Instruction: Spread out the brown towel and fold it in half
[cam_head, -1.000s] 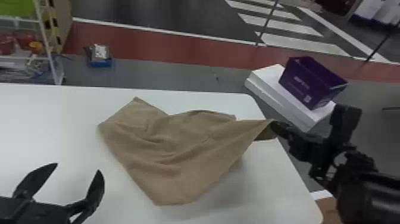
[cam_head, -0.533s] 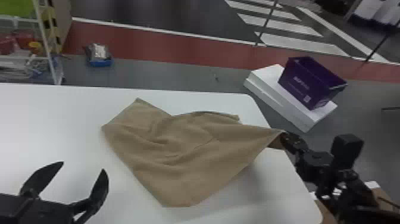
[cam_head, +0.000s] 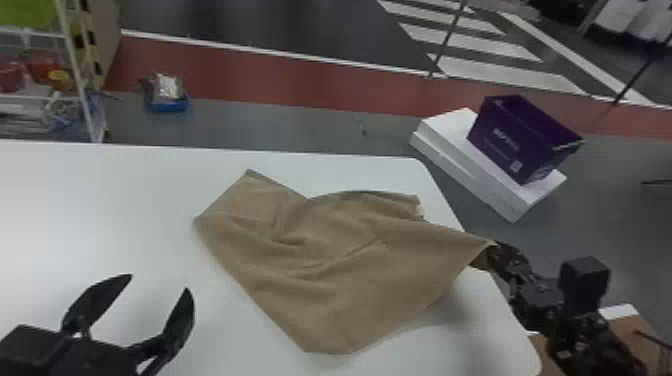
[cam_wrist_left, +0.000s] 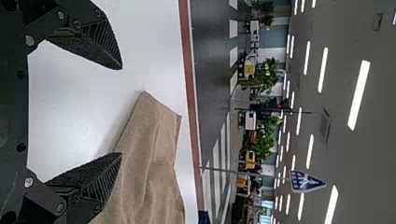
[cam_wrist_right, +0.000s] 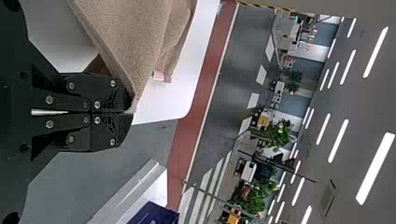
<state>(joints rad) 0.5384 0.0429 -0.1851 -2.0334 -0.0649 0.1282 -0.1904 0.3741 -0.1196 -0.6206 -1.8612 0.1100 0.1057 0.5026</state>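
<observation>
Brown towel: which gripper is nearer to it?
Right. The right gripper pinches the brown towel by one corner; the left gripper is open, off its left side.

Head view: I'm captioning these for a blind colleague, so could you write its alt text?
A rumpled brown towel lies on a white table, one corner held past the table's right edge by the robot's right gripper. The left gripper is open, left of the towel. A purple box stands beyond the table.
</observation>
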